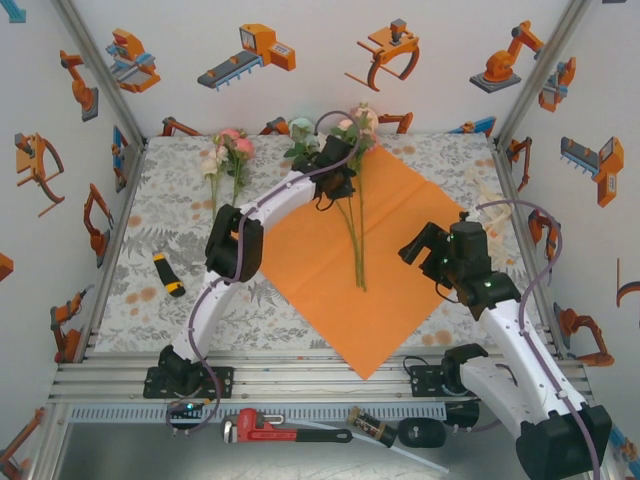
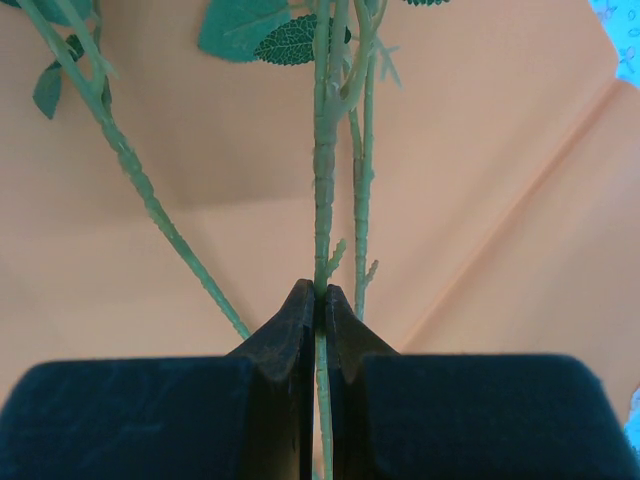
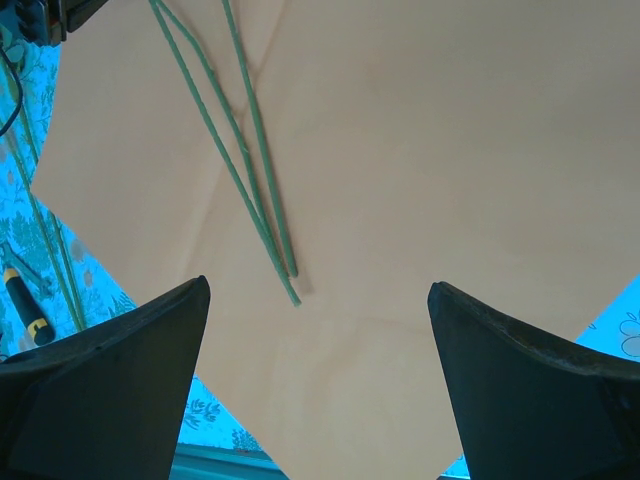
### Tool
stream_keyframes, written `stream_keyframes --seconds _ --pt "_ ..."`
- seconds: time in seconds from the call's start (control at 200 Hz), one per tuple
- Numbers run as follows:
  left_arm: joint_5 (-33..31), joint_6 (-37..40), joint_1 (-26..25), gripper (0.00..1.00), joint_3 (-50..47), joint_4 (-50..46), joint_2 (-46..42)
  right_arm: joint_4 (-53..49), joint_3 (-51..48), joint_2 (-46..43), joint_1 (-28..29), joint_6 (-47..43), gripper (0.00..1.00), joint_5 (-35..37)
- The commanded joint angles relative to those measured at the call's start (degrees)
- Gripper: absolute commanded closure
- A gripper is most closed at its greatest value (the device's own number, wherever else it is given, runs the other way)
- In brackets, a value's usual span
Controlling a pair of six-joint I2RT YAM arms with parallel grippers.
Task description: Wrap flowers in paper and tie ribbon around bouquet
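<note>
Green-stemmed, the flowers (image 2: pixel 322 180) are clamped by the left hand (image 2: pixel 320 292) over the paper (image 2: pixel 480 200); the right hand (image 3: pixel 318 285) is spread wide.

A red pipe wrench (image 1: pixel 268 427) lies up front — a yellow-black tool (image 1: pixel 168 275) on the tablecloth (image 1: pixel 170 200).

The paper (image 1: pixel 400 270) is plain bright orange. The flowers (image 1: pixel 358 122) on it have pink and cream blooms, dark green leaves and pale green stems. The second bunch (image 1: pixel 228 150), far left, is pink and cream too. The counter's cloth (image 1: pixel 160 215) bears a grey and orange floral print. The walls (image 1: pixel 300 90) are white with orange and grey robot stickers. The wrench (image 1: pixel 270 427) at the near edge is red.
</note>
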Motion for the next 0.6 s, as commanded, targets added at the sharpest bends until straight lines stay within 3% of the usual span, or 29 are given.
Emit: stream_keyframes --seconds 0.0,0.1,0.25,0.39,0.501,0.596 --pt "-0.8 -0.4 0.4 0.82 2.2 1.1 0.9 -0.3 0.3 -0.2 0.0 -0.6 0.19 0.4" --pt "-1.0 1.2 0.4 0.65 2.2 1.2 -0.6 -0.5 0.5 -0.3 0.0 -0.6 0.19 0.5" --pt "-2.8 4.0 1.0 0.65 -1.1 1.8 -6.8 -0.9 0.7 -0.4 0.0 -0.6 0.19 0.6" --pt "-3.9 5.0 3.6 0.62 -14.2 8.3 -18.3 -1.1 0.4 -0.9 0.1 -0.3 0.19 0.7" --pt "-5.9 9.0 8.4 0.61 -27.8 12.6 -27.9 -1.2 0.1 -1.4 0.1 -0.3 0.19 0.8" --pt "-10.6 13.2 14.2 0.61 -36.7 10.7 -34.1 -0.6 -0.4 -1.8 0.1 -0.3 0.19 1.1"
